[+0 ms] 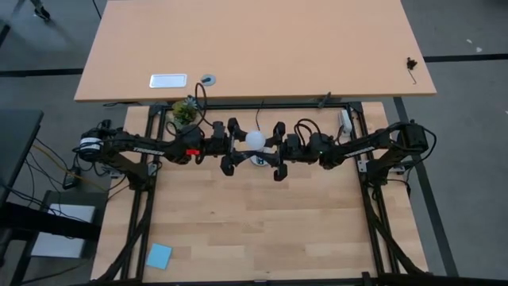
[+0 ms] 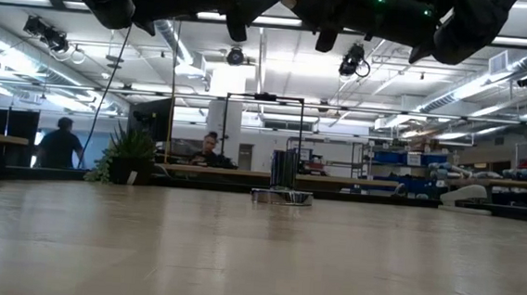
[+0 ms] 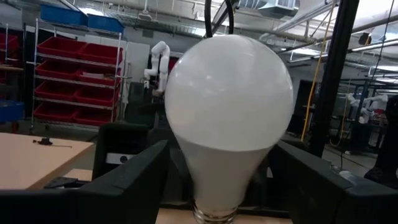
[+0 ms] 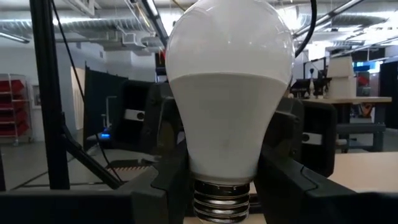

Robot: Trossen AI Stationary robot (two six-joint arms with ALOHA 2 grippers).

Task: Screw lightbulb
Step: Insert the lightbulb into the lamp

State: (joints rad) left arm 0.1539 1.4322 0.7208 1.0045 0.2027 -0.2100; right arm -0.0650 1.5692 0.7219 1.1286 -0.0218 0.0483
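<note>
A: Closest in, what does the right gripper point(image 4: 217, 180) have?

B: Its fingers point(image 4: 168, 180) are clamped on the narrow neck of the lightbulb point(image 4: 229, 93), just above the threaded silver base, with the globe pointing up.

A: And the left gripper point(image 3: 217, 186)?

B: It faces the right one from the other side of the bulb. Its fingers point(image 3: 134, 180) stand apart, one on each side of the white body, and I see a gap on both sides, so it is not gripping.

A: Where is the bulb relative to the socket?

B: From overhead the lightbulb point(image 1: 255, 141) sits between the two grippers, and the socket point(image 1: 259, 159) shows just beneath and beside it. At table height the socket point(image 2: 281, 196) rests on the table point(image 2: 256, 259) while both arms hang well above, so the bulb looks not yet seated.

A: How should the step go?

B: I would keep the bulb upright, centre its base over the socket, lower it straight until the threads meet, then turn gently. A tilted start risks cross-threading, and the socket looks light enough to spin, so the open left gripper could steady it.

A: Farther back?

B: A potted plant point(image 1: 184, 112) beyond the left arm, then a second tabletop point(image 1: 254, 48).
</note>
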